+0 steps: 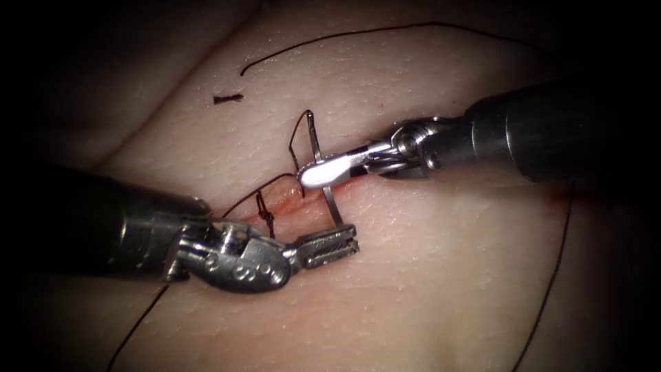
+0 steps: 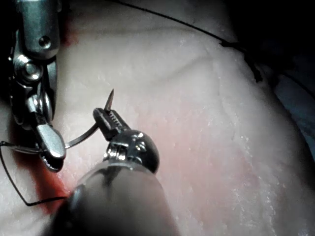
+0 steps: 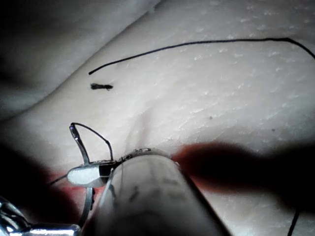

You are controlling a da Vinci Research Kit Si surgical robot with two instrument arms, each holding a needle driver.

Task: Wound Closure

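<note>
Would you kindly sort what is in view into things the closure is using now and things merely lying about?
In use:
- needle, clear of the tissue, over the cut
- right tool, shut on the needle's middle
- left tool, shut near the needle's tip
- thread from the needle's tail
- knot at the cut

Lying about:
- thread scrap
- loose thread end

Pale cream tissue (image 1: 427, 269), flushed pink-red along the cut (image 1: 292, 203) under the right tool (image 1: 313, 176); black thread (image 1: 344, 38) and a black knot (image 1: 265, 217) beside the left tool (image 1: 348, 241); needle (image 1: 323, 172) and both tools bright silver
</note>
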